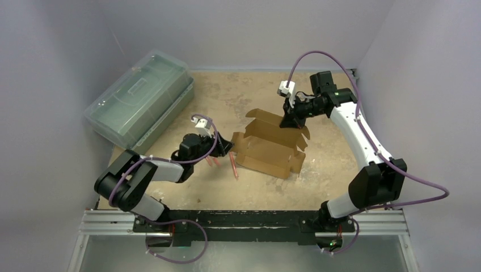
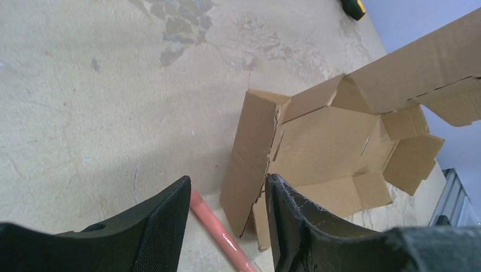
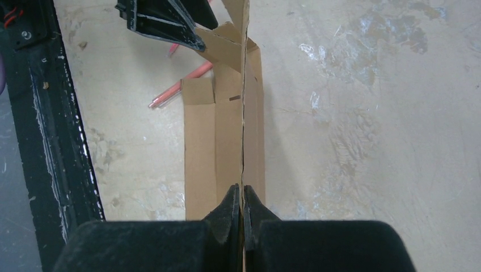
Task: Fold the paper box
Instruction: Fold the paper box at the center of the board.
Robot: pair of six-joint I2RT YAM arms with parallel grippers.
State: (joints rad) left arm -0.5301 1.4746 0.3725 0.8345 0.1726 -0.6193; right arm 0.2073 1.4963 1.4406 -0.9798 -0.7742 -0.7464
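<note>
The paper box (image 1: 269, 150) is a brown cardboard piece lying partly folded in the middle of the table, with its back panel raised. My right gripper (image 1: 289, 120) is shut on the top edge of that raised panel, and in the right wrist view the closed tips (image 3: 242, 190) pinch the thin cardboard edge (image 3: 201, 147). My left gripper (image 1: 224, 148) sits at the box's left end and is open. In the left wrist view the box's upright side flap (image 2: 249, 158) stands between the spread fingers (image 2: 227, 181), close to the right finger and not squeezed.
A pink stick (image 2: 218, 232) lies on the table under my left gripper, beside the box's left end (image 1: 234, 164). A large translucent green plastic case (image 1: 139, 99) stands at the back left. The black metal base rail (image 1: 244, 218) runs along the near edge.
</note>
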